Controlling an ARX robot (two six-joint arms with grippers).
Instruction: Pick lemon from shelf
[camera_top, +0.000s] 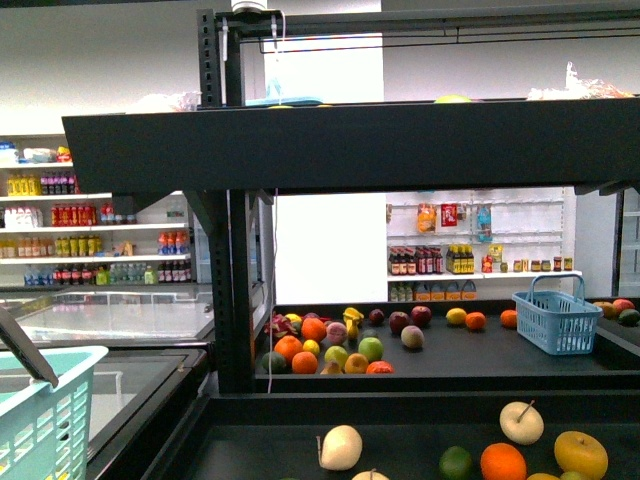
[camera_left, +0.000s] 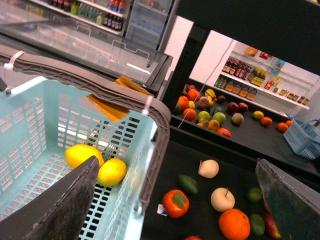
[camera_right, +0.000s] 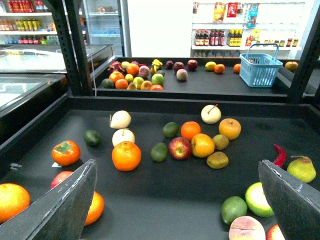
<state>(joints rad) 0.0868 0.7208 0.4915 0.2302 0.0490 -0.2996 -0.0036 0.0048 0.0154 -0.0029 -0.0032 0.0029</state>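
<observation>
Two lemons (camera_left: 97, 163) — inside teal basket (camera_left: 35, 125)

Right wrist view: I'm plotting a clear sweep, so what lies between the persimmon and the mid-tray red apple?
An orange and a dark green fruit lie between the persimmon and the red apple, seen in the right wrist view.

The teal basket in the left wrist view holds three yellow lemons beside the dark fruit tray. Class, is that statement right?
Not quite. The left wrist view shows two yellow lemons in the teal basket, not three. The rest holds: the basket sits beside the dark fruit tray.
</observation>
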